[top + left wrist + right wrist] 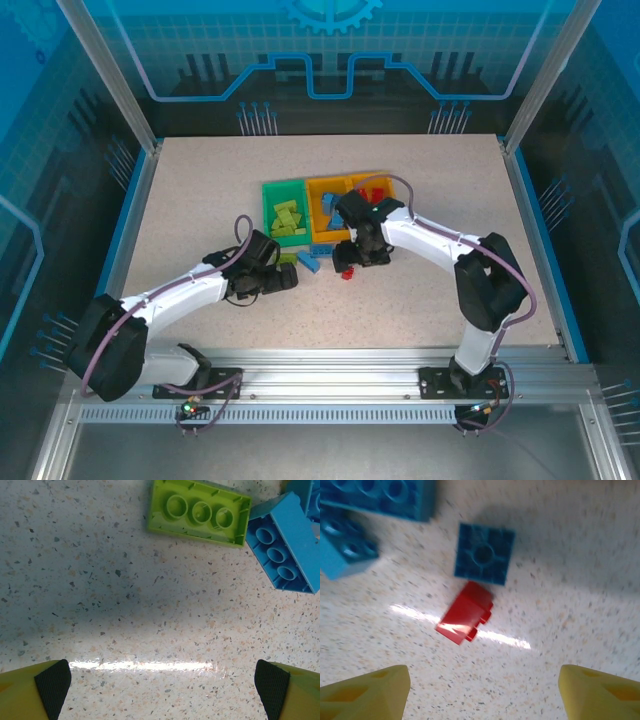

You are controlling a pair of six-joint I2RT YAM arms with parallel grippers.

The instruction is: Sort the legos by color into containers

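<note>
The containers stand in a row mid-table: a green bin (pixel 284 212) with green legos, an orange bin (pixel 326 205) with blue ones, and a second orange bin (pixel 374 186) partly behind the right arm. Loose legos lie in front of them: a lime green brick (pixel 199 512) underside up, a light blue brick (pixel 282 542), a red brick (pixel 465 612) on its side and a blue square brick (pixel 484 553). My left gripper (pixel 162 692) is open over bare table, short of the green brick. My right gripper (pixel 482 692) is open, the red brick just ahead of its fingers.
More blue bricks (pixel 380 495) lie past the red one, close to the bins' front wall. Both wrists sit near each other at mid-table (pixel 320 262). A raised blue rim (pixel 530 230) and metal posts bound the speckled table top.
</note>
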